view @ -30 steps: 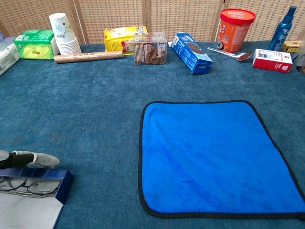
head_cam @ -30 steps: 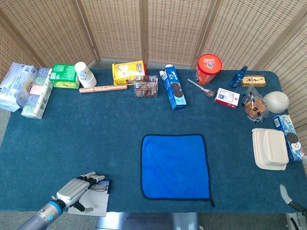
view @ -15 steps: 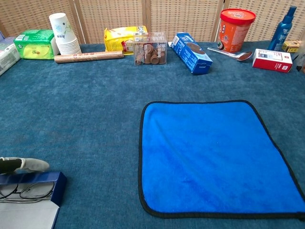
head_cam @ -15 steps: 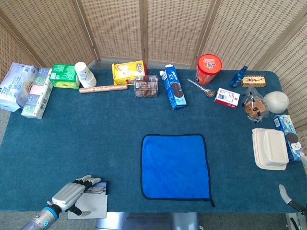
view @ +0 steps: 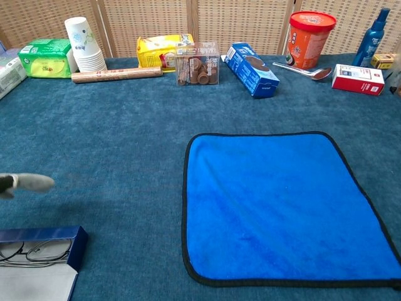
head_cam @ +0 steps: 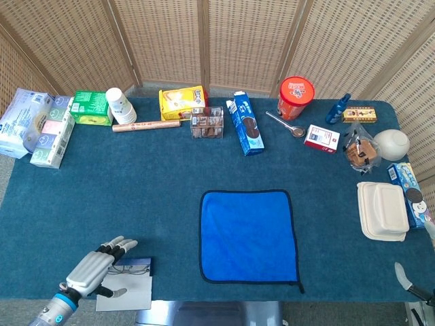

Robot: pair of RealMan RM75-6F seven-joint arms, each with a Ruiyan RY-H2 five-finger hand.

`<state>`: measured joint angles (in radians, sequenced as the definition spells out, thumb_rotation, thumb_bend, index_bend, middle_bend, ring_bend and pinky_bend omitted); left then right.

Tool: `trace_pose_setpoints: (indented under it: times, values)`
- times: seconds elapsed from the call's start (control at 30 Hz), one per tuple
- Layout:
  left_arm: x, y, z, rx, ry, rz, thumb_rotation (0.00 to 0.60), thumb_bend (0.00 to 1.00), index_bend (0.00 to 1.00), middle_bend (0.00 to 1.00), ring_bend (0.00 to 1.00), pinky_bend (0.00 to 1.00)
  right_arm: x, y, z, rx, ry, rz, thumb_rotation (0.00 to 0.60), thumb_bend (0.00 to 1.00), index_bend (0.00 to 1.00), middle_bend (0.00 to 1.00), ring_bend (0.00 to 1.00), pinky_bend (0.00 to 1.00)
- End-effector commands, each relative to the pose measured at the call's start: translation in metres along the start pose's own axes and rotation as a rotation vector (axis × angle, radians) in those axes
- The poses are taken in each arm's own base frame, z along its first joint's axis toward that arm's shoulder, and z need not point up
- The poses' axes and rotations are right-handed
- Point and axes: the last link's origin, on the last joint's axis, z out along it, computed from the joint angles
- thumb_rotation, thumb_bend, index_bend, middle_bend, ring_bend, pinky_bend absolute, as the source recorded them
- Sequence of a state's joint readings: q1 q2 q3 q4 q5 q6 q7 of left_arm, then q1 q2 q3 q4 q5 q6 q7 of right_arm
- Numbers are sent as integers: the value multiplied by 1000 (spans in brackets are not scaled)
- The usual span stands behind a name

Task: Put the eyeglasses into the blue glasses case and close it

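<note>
Two hands showed, and only partly: the left hand (head_cam: 92, 269) sat at the lower left of the head view, its fingers (view: 32, 182) spread and straight, holding nothing, raised just above and to the left of the blue glasses case (view: 42, 242); in the chest view only one pale fingertip entered from the left edge, clear of the case. The right hand (head_cam: 405, 278) was a mere sliver at the lower right corner of the head view, and its fingers were spread apart. The case lay open at the lower left of both views, at the near edge of the tabletop (head_cam: 136, 190), its pale lid (head_cam: 129, 291) folded toward the bottom of the frame and cut off there in the chest view. The eyeglasses (view: 31, 249) lay inside the blue tray, long axis running left to right across the frame, parallel to the tabletop's near edge; their left end was cut by the frame edge in the chest view, and which way the lenses faced was hard to make out. A blue cloth (head_cam: 248, 236) lay flat at the centre, well apart from the case.
</note>
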<state>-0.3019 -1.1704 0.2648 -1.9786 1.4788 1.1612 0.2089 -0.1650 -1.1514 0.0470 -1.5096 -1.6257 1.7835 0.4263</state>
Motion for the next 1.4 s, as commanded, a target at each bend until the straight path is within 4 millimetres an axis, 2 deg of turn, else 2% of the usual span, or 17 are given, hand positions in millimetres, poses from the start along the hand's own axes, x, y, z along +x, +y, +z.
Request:
trace_pose_setpoints:
  times: [0.03, 0.17, 0.27, 0.4, 0.57, 0.7, 0.97, 1.2, 1.4]
  values:
    - [-11, 1, -20, -24, 92, 42, 529, 147, 0, 86, 0, 93, -3, -2, 2, 9, -7, 1, 336, 336, 26, 126, 0, 64]
    - [-22, -3, -40, -48, 121, 119, 534, 155, 0, 85, 0, 77, -8, -4, 8, 28, -16, 6, 338, 335, 26, 126, 0, 64]
    - [-33, -6, -51, -57, 157, 164, 533, 202, 0, 80, 0, 64, -14, -7, 14, 31, -20, -1, 340, 331, 26, 126, 0, 64]
    - [-48, -14, -59, -61, 201, 232, 534, 244, 0, 69, 0, 49, -21, -12, 20, 45, -25, 7, 337, 330, 19, 126, 0, 64]
    - [-68, -24, -73, -68, 270, 307, 535, 250, 0, 55, 0, 35, -28, -17, 27, 77, -45, 16, 336, 330, 16, 126, 0, 64]
    - [-81, -30, -83, -58, 287, 299, 533, 249, 0, 45, 0, 26, -31, -20, 30, 88, -64, 29, 340, 328, 10, 126, 0, 64]
    - [-97, -46, -103, -29, 315, 374, 531, 248, 0, 22, 0, 20, -32, -24, 35, 117, -70, 39, 338, 328, 8, 125, 0, 64]
    - [-109, -54, -104, -3, 346, 356, 534, 247, 0, 15, 0, 21, -34, -23, 33, 124, -70, 54, 338, 329, 8, 125, 0, 64]
    - [-109, -63, -102, -3, 374, 389, 537, 247, 0, 24, 0, 21, -31, -24, 34, 139, -76, 52, 340, 328, 8, 125, 0, 64]
